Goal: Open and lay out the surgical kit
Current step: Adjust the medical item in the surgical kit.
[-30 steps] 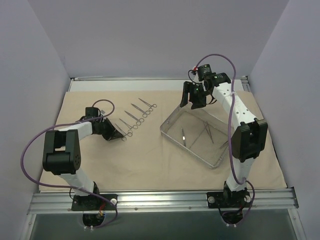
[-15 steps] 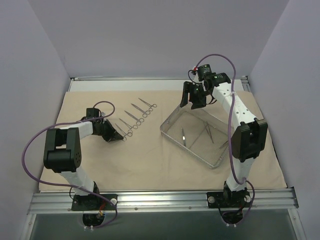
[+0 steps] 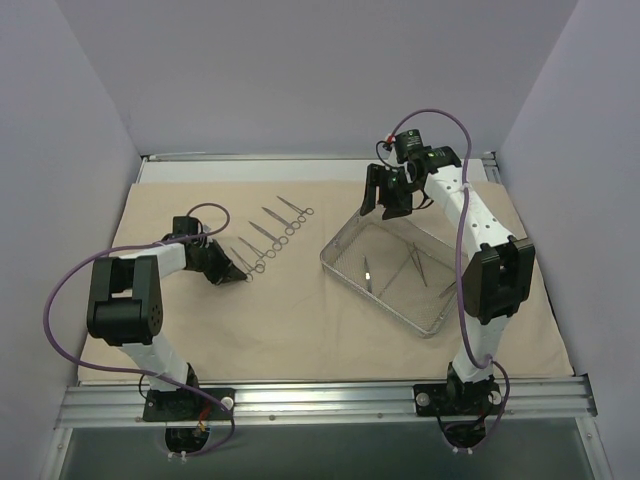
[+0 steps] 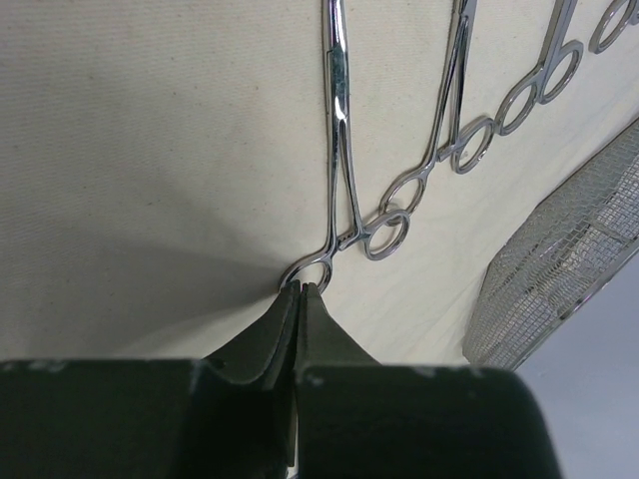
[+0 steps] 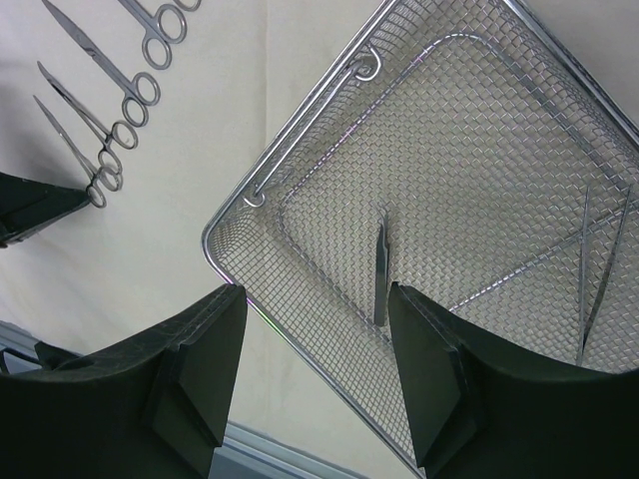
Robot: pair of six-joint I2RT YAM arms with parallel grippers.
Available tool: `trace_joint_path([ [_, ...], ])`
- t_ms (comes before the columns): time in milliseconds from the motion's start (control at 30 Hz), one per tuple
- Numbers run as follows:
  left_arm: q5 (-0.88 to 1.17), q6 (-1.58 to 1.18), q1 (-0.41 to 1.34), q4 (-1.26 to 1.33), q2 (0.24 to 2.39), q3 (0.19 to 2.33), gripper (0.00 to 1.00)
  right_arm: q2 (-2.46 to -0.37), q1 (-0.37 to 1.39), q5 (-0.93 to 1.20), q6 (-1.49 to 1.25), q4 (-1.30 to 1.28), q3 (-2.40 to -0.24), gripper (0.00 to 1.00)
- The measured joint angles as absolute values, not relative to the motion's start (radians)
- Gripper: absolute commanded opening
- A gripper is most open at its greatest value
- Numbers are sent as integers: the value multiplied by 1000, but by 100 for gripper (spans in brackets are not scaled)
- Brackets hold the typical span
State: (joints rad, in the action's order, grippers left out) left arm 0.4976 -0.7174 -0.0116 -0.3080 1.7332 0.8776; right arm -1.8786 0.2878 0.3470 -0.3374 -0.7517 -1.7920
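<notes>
Five ring-handled instruments (image 3: 296, 206) sit in a slanted row on the beige cloth (image 3: 280, 330), just left of the mesh tray (image 3: 375, 302). Left gripper (image 4: 301, 289) is pressed closed on the ring of the nearest forceps (image 4: 339, 130), and the ring's near arc vanishes between the tips. Right gripper (image 3: 388, 197) hangs spread wide over the tray's far-left corner, holding nothing. A few thin tools (image 5: 380, 269) lie inside the tray, but the right arm (image 3: 480, 235) covers part of it and the wrist view crops others.
</notes>
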Motion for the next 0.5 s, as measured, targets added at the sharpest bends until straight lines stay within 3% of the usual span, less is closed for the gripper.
trace_joint_path([
  [500,421,-680,19,-360,1623,891,2,-1879,288,348,-337,-741,-1774,59],
])
